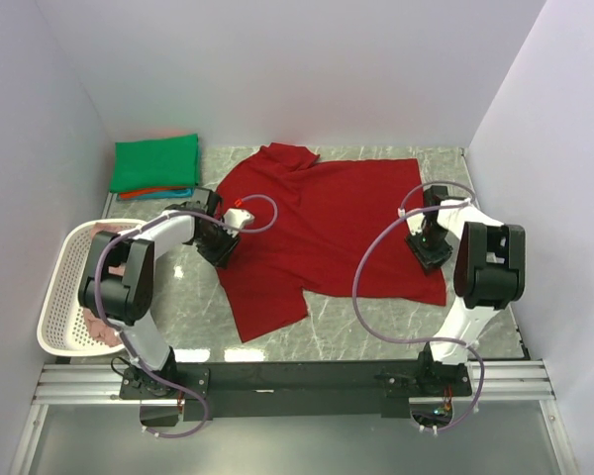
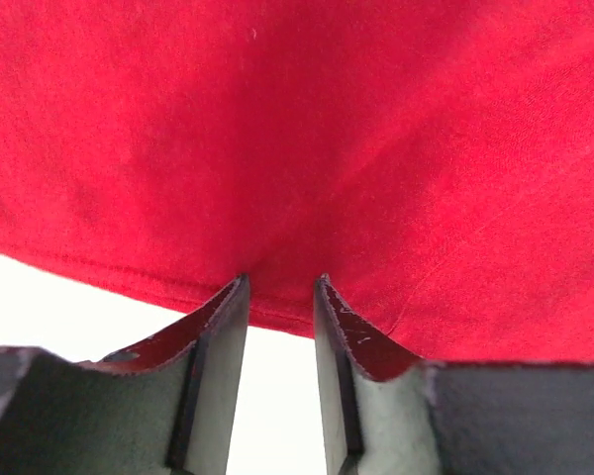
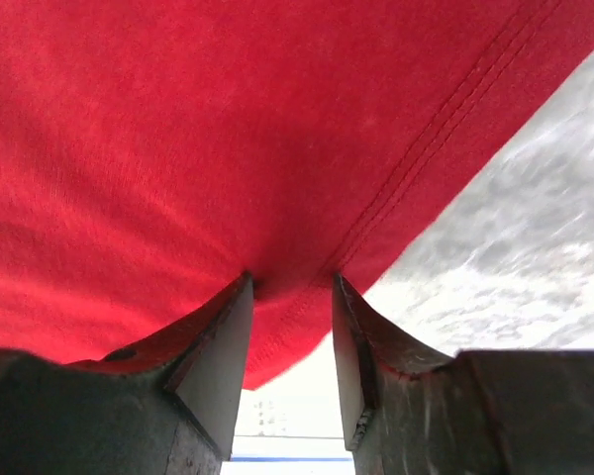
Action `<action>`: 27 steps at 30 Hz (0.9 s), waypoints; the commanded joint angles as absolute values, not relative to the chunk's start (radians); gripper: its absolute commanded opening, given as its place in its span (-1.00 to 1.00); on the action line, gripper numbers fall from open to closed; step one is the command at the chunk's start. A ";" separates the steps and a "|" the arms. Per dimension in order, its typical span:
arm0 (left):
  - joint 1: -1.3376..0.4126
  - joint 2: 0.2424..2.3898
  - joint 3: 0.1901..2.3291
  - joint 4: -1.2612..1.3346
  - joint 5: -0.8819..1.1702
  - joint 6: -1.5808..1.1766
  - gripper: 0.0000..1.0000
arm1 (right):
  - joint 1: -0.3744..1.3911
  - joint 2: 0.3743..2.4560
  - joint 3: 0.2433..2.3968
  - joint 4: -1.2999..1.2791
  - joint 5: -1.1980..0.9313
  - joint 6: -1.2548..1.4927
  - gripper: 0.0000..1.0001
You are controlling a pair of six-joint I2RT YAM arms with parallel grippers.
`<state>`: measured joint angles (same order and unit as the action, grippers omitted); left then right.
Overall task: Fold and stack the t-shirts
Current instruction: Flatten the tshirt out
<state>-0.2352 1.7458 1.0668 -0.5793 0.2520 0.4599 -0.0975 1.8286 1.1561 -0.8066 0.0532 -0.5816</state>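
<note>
Dark red t-shirt (image 1: 327,228) is lying spread out across the middle of the grey marble-patterned table (image 1: 376,336). Its collar is pointing to the left and one short sleeve is reaching toward the near edge.

At the left edge of the table a white plastic lattice basket (image 1: 59,297) is sitting, holding some dusty pink cloth (image 1: 99,327). In the far left corner, well apart from the red shirt, a folded green t-shirt (image 1: 156,163) is resting on top of a small stack. An orange-red layer (image 1: 148,192) and a teal layer (image 1: 181,192) are showing beneath it.

The left pincer (image 2: 282,282) is reaching down at the red shirt's left edge. In the left wrist view it is part open over the stitched edge, with the cloth lying flat beneath its dark fingertips (image 2: 228,302).

The right pincer (image 3: 292,282) is working at the shirt's right edge, near the hem. It is likewise part open over the red fabric, with the double-stitched hem running past and bare table showing beside it.
</note>
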 commanded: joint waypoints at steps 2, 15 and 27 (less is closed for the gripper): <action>-0.222 1.706 0.994 -0.667 0.168 0.520 -0.15 | -0.087 1.700 1.137 -0.837 0.052 -0.620 -0.08; -0.484 1.456 1.010 -0.812 0.428 0.629 0.10 | -0.144 1.724 1.307 -1.022 -0.106 -0.566 0.01; -0.804 1.453 0.821 -0.657 0.322 0.541 0.17 | -0.167 1.661 1.211 -1.123 -0.104 -0.632 0.13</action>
<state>-0.7551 1.4635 0.8562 -0.7197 0.3500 0.5625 -0.1471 1.7535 1.2564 -1.0515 -0.1162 -0.5911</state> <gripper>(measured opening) 0.582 0.543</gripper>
